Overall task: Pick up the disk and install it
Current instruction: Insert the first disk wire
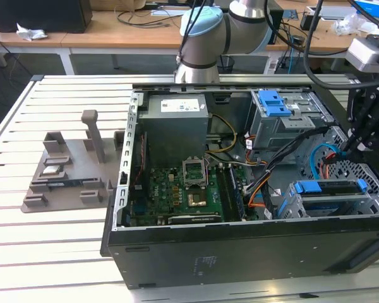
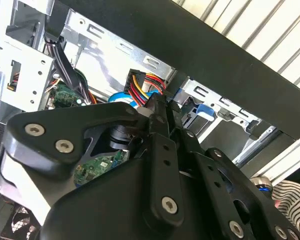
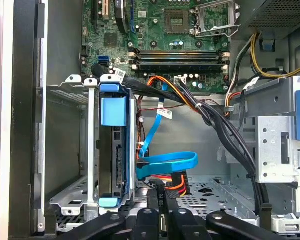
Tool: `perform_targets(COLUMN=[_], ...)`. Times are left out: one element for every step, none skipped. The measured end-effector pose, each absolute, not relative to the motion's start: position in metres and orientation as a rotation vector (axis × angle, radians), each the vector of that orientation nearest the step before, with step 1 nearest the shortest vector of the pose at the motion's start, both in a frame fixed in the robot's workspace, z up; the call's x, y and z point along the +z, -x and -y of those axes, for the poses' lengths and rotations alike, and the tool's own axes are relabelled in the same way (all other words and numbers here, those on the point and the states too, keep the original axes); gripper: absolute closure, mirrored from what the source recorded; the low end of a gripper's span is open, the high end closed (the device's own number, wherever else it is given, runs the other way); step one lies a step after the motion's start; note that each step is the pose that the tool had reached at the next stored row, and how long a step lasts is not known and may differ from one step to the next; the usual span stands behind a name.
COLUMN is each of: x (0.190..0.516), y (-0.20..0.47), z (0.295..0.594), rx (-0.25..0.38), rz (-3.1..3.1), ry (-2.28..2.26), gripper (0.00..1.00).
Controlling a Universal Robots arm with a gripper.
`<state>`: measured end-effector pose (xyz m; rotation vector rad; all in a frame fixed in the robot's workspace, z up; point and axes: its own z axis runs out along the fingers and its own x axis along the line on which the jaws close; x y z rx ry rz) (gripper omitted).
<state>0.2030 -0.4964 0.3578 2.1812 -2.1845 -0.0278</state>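
Exterior view first. Look to its right for the black gripper [image 1: 350, 145], hanging low inside the open black computer case [image 1: 240, 252]. Find the disk [image 1: 328, 192], a flat silver metal drive in a blue plastic bracket, already seated in the silver metal drive cage [image 1: 290, 205] at the near corner, just below the gripper.

Turn to the first wrist view. See the disk [image 3: 117, 155] standing on edge in the cage, and the gripper [image 3: 163, 200] close beside its connector end. Note fingers drawn almost together, seemingly pinched on a black power plug [image 3: 160, 189] with red, orange and yellow wires; cannot be fully sure of the hold.

Judging the step in hand as cabling the seated disk:
- Keep the plug square to the drive's socket.
- Push straight, never at an angle.
- Mind the flat blue data cable [image 3: 170, 162] looping just beside the plug; avoid trapping it.
- Leave slack in the wires.

Counting: one disk, one gripper, one drive cage holding it, one flat blue cable, one plug in the fingers, one grey metal power-supply box [image 1: 177, 126].
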Motion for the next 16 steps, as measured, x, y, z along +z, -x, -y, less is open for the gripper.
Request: perform_targets(x=[0.358, 0.358, 0.358, 0.358, 0.358, 0.358, 0.358, 0.358, 0.358, 0.357, 0.357, 0.356, 0.355, 0.354, 0.353, 0.35], y=[-0.203, -0.203, -0.202, -0.201, -0.2, -0.199, -0.198, -0.197, -0.196, -0.196, -0.195, -0.195, -0.193, -0.192, -0.192, -0.192], z=[0.498, 0.5, 0.502, 0.505, 0.508, 0.51, 0.513, 0.521, 0.525, 0.529, 0.533, 0.534, 0.535, 0.535, 0.535, 0.535], rx=[-0.028, -0.028, -0.028, -0.028, -0.028, -0.027, -0.027, -0.027, -0.027, -0.027, -0.027, -0.027, -0.027, -0.027, -0.027, -0.027], rz=[2.185, 2.185, 2.185, 2.185, 2.185, 2.185, 2.185, 2.184, 2.184, 2.184, 2.183, 2.183, 2.182, 2.181, 2.18, 2.179], ry=[-2.181, -2.181, -2.181, -2.181, -2.181, -2.181, -2.181, -2.182, -2.182, -2.182, -2.183, -2.183, -2.185, -2.185, -2.186, -2.187], gripper=[0.83, 0.83, 0.83, 0.83, 0.83, 0.83, 0.83, 0.83, 0.83, 0.83, 0.83, 0.83, 0.83, 0.83, 0.83, 0.83])
